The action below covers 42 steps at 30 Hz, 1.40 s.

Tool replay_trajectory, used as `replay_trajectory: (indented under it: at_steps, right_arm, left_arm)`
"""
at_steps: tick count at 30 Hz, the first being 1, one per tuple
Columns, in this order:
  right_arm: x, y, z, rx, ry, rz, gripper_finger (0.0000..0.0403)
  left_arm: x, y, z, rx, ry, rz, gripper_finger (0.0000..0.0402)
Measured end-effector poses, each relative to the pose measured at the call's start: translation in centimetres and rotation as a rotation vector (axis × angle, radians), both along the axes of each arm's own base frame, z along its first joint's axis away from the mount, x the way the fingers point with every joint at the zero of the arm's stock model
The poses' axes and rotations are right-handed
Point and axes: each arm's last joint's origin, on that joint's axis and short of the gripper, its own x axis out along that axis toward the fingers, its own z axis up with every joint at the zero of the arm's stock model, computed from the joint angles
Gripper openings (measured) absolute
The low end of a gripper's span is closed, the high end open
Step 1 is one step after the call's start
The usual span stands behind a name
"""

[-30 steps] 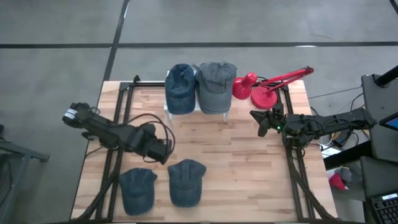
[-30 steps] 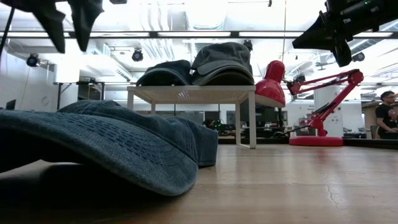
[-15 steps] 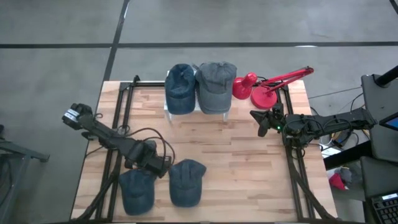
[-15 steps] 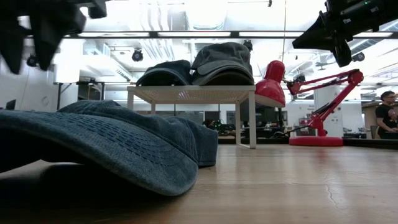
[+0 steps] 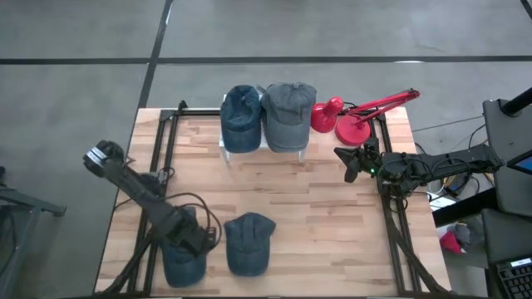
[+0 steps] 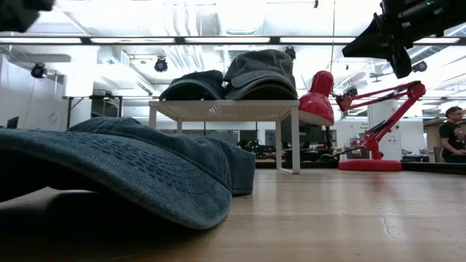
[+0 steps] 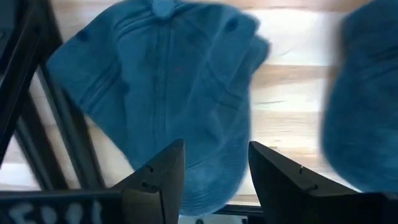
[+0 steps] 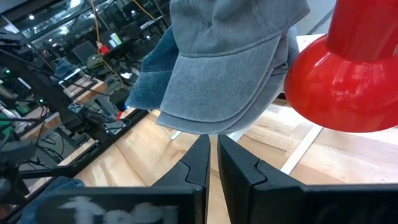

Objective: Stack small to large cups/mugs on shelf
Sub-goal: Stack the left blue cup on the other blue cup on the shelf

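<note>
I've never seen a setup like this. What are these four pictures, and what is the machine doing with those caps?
It is a robot with two dark arms at a wooden table, each ending in a two-finger gripper. One picture looks straight down from above, one looks level across the tabletop, and two come from cameras on the arms' wrists. The left gripper hangs open over a blue cap at the table's near left corner, holding nothing. A second blue cap lies beside it. The right gripper waits at the right edge, fingers nearly together, empty. At the back a small white rack carries a dark blue cap and a grey cap. A red desk lamp stands next to it.
</note>
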Motion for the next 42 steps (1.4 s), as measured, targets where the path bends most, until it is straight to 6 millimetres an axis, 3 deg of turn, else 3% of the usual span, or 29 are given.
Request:
replay_trajectory:
  at_steps: [18, 30, 34, 40, 42]
  right_arm:
    - [0.0, 0.0, 0.0, -0.005, 0.002, -0.004, 0.0029]
    - [0.0, 0.0, 0.0, -0.002, -0.001, -0.007, 0.0029]
    - [0.0, 0.0, 0.0, -0.002, -0.001, -0.007, 0.0029]
    - [0.0, 0.0, 0.0, -0.002, -0.001, -0.007, 0.0029]
    - [0.0, 0.0, 0.0, -0.002, -0.001, -0.007, 0.0029]
  left_arm:
    - [1.3, -1.4, -4.9, 0.127, 0.169, -0.028, 0.017]
    - [0.9, -1.2, -9.3, 0.048, 0.092, -0.029, 0.0167]
    - [0.9, -1.1, -9.4, 0.05, 0.073, -0.051, 0.0132]
    - [1.1, -1.0, -9.2, 0.117, 0.007, -0.102, 0.0024]
    - [1.3, -1.0, -9.0, 0.139, -0.025, -0.108, 0.001]
